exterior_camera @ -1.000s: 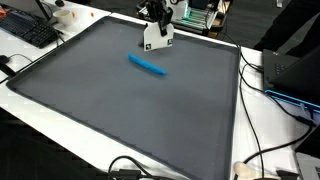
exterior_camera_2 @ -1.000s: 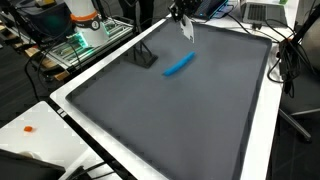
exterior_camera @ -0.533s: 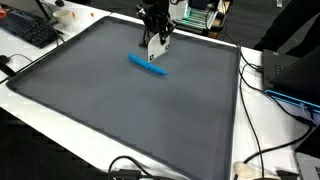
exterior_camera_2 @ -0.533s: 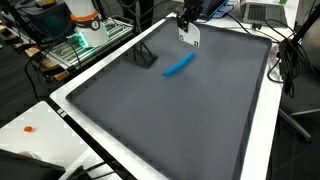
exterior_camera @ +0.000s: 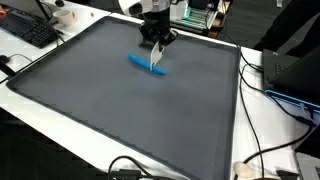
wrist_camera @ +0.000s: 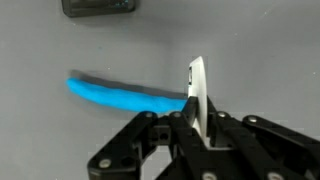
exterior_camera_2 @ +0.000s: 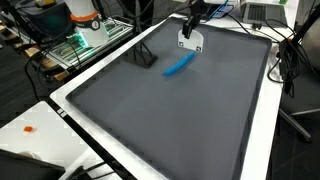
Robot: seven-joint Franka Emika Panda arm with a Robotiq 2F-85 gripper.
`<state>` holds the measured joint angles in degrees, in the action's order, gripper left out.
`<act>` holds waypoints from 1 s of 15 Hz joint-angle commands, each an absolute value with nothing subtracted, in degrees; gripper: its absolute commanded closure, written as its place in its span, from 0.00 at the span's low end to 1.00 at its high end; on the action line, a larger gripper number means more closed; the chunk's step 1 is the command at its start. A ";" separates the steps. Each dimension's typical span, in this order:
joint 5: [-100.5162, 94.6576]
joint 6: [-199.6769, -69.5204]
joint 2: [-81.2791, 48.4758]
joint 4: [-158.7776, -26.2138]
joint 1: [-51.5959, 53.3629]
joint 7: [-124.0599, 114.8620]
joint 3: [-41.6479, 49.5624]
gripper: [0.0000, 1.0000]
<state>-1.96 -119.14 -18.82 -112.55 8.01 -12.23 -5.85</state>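
Claw (wrist_camera: 198,118) pinching one card (wrist_camera: 197,80); one stick (wrist_camera: 115,95).

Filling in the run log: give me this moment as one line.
tool: shut on white card | card: edge-on at one end of blue object | blue object: flat on grey mat | contact: cannot tell

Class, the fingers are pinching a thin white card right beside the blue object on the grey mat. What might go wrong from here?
1. The fingers hold the white card edge-on by one end only. If it pressed into the grey mat, it might bend or slip.
2. The card's free edge sits at one end of the blue object, so a nudge could spin or push it away.
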 commanded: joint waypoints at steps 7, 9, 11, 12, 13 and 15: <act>-5.83 -117.73 -24.23 -107.13 9.64 -10.64 -4.81 0.98; -5.85 -117.99 -24.87 -106.68 9.64 -10.54 -4.74 0.98; -5.90 -118.27 -25.41 -106.41 9.69 -10.57 -4.65 0.98; -6.00 -118.35 -25.59 -106.35 9.71 -10.53 -4.60 0.98; -6.04 -118.46 -25.77 -106.29 9.73 -10.54 -4.55 0.98; -5.89 -119.03 -26.12 -106.33 9.71 -10.60 -4.52 0.98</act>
<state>-4.68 -119.13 -25.10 -107.02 8.94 -10.99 -5.36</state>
